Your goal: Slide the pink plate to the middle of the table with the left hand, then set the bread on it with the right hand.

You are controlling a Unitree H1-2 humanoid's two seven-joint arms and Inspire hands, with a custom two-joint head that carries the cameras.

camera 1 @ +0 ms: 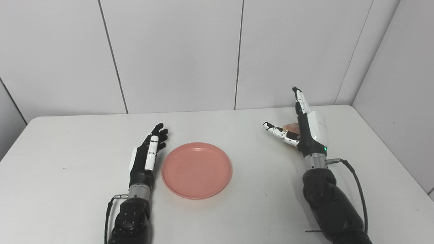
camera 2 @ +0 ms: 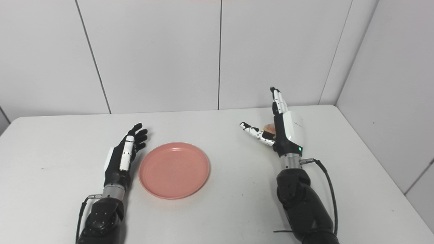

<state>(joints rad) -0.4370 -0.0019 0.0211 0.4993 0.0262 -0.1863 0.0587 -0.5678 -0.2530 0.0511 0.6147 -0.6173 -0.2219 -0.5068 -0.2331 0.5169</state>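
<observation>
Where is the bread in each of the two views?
Left eye view: the bread is right of centre, mostly hidden behind the open right robot hand.
Right eye view: the bread sits a little closer to centre, again behind that robot hand.
Shared landmark: the plate, to the left of the bread in both.

Pink plate (camera 1: 197, 170): round, empty, flat on table (camera 1: 67, 189) centre.
Bread (camera 1: 292, 127): brown, mostly hidden, right of plate.
</observation>
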